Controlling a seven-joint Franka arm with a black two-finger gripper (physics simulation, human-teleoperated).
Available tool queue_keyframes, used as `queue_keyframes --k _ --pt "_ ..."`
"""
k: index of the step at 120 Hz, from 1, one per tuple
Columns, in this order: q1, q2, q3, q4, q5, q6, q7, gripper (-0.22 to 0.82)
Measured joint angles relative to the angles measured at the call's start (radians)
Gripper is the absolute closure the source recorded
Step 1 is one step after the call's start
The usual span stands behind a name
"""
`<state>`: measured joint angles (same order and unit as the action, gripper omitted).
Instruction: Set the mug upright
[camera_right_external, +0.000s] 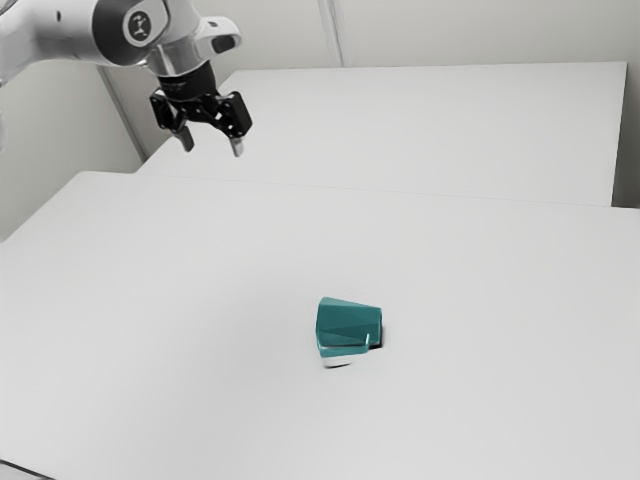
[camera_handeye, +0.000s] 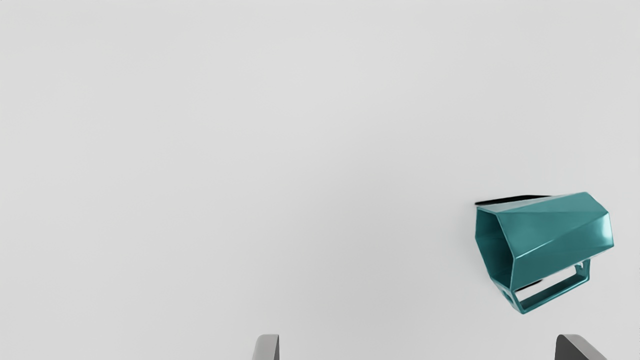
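Shiny, hard-looking blue-green mug (camera_right_external: 348, 325) on its side, nearer and to exterior view's right of black two-finger gripper (camera_right_external: 212, 148); jaws wide apart, empty; likely reaching step; next: go down, grab, tip up

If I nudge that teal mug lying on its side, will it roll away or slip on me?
The mug probably won't roll far: its sides are flat facets, and the handle juts out. Its glossy highlights suggest it could slip in a loose grip. Crisp edges hint at a stiff body.
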<state>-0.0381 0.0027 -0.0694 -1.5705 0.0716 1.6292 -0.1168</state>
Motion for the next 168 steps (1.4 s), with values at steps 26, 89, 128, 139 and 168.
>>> queue_keyframes --k 26,89,128,139,168 --pt "-0.022 0.013 -0.004 -0.001 -0.007 -0.006 -0.007 0.00" --pt "0.022 -0.235 -0.005 -0.573 -0.370 0.242 -0.012 0.00" --pt "0.012 -0.130 -0.007 -0.736 -0.644 0.492 0.040 0.00" --pt "0.016 -0.096 -0.007 -0.753 -0.723 0.566 0.114 0.00" --pt "0.018 -0.001 -0.007 -0.762 -0.992 0.690 0.337 0.00"
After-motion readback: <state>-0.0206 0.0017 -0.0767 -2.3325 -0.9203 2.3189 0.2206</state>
